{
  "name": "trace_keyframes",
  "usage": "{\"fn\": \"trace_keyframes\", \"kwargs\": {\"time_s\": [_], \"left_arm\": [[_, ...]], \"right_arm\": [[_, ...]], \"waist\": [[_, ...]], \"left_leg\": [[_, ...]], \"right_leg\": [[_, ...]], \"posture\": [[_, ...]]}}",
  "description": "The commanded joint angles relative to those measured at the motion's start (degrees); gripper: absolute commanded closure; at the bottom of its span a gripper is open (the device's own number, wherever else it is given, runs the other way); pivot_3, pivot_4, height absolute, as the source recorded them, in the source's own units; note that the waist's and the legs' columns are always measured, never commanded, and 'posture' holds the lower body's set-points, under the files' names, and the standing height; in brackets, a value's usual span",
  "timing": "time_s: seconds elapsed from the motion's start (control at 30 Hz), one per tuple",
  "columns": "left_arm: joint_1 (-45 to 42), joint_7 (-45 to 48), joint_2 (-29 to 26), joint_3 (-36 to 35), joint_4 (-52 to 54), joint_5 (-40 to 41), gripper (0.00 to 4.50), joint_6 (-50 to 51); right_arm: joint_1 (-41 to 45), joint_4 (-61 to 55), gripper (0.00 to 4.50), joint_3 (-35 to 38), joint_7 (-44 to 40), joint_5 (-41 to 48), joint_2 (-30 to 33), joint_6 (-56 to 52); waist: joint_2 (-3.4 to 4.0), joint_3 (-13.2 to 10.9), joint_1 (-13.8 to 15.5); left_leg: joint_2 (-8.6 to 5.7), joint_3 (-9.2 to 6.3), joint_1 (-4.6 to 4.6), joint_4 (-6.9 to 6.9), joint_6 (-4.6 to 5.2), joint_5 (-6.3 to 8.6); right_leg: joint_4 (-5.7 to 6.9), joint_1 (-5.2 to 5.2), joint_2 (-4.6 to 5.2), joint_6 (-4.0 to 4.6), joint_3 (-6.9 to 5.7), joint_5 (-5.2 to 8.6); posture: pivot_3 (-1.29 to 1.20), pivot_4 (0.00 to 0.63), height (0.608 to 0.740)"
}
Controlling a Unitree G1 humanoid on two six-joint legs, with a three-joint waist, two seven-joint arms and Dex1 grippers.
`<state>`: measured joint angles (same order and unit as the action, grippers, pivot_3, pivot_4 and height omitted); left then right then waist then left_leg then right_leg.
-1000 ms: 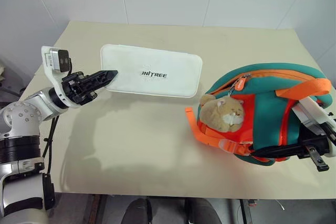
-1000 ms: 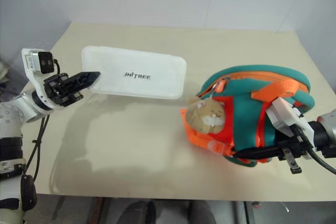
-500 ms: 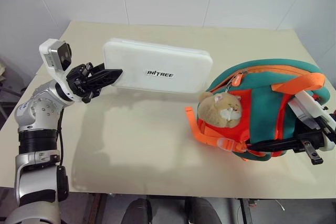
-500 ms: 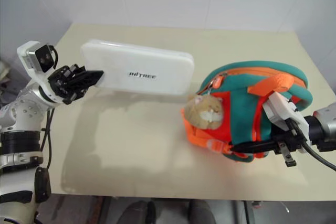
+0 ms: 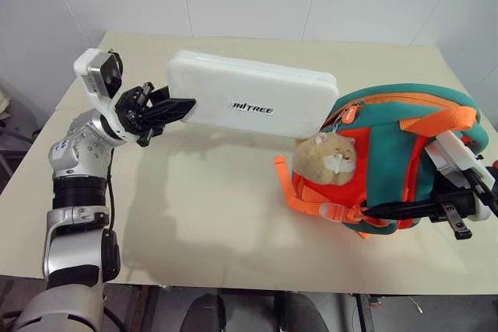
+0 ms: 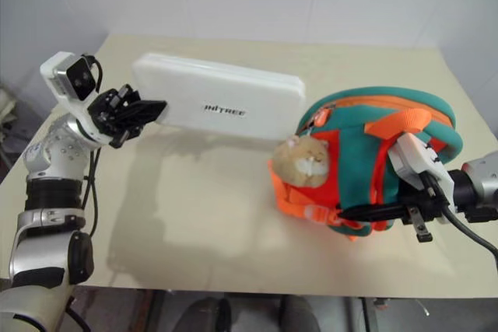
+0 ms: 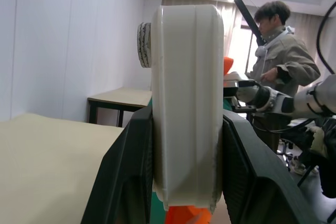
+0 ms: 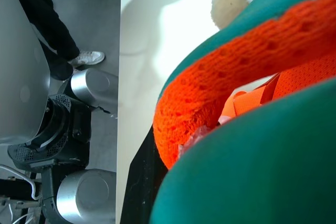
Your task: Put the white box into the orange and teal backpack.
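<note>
The white box (image 5: 253, 104) is in the air above the far half of the table (image 5: 218, 215), held almost level, with its long side going from left to right. Its right end is close to the top of the backpack (image 5: 389, 165); whether the two touch, I cannot tell. Dark letters are on its front face, and the first letter is not easy to read. The left gripper (image 5: 173, 109) pinches the box at its left end. In the left wrist view one black finger (image 7: 126, 182) presses on each flat side of the box (image 7: 185, 103), and the lower end of the box is just above the picture edge.

The backpack stands on the right side of the table, teal with orange panels and straps. A tan plush animal head (image 5: 327, 162) hangs on its front, toward the left. Its zipper line runs along the top, but how far it is open I cannot see.

The right gripper (image 5: 389, 211) is pressed together on the near lower part of the backpack. In the right wrist view an orange mesh strap (image 8: 236, 72) lies over its black finger, so the tip is hidden.

A person (image 7: 281, 66) stands in the background of the left wrist view.
</note>
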<state>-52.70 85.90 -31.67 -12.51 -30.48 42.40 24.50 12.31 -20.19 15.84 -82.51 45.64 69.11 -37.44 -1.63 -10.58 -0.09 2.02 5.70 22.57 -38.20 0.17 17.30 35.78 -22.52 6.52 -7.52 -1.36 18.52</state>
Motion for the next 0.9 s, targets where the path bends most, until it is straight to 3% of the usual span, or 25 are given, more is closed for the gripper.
{"fn": "trace_keyframes", "kwargs": {"time_s": [0.03, 0.6, 0.9], "left_arm": [[-4.0, 1.1, 0.0, -1.4, -2.8, -0.7, 3.18, -2.5], [-7.0, 6.6, 1.3, 3.2, -7.8, -3.6, 3.18, -6.0], [-6.0, 6.6, 1.8, 9.7, -6.1, -2.9, 3.18, -7.4]], "right_arm": [[0.9, -1.1, 3.92, 0.4, 0.6, 0.5, -0.4, 0.1], [1.6, -1.1, 3.92, 0.0, 2.1, 0.4, -2.0, 0.1], [2.3, -1.1, 3.92, -0.4, 2.9, 0.5, -2.7, -0.1]], "waist": [[-0.01, 0.0, -0.1], [-0.01, 0.0, 0.0], [-0.01, 0.0, 0.1]], "left_leg": [[-0.05, -0.01, 0.01, -0.01, 0.00, 0.00], [-0.08, -0.12, 0.14, -0.04, 0.02, 0.00], [-0.10, -0.17, 0.18, -0.07, 0.02, 0.00]], "right_leg": [[0.02, -0.01, -0.01, 0.00, -0.01, 0.00], [0.14, -0.02, 0.00, -0.03, -0.13, -0.01], [0.15, -0.02, 0.00, -0.03, -0.18, -0.01]], "posture": [[0.00, 0.150, 0.740], [0.00, 0.150, 0.740], [0.00, 0.150, 0.740]]}}
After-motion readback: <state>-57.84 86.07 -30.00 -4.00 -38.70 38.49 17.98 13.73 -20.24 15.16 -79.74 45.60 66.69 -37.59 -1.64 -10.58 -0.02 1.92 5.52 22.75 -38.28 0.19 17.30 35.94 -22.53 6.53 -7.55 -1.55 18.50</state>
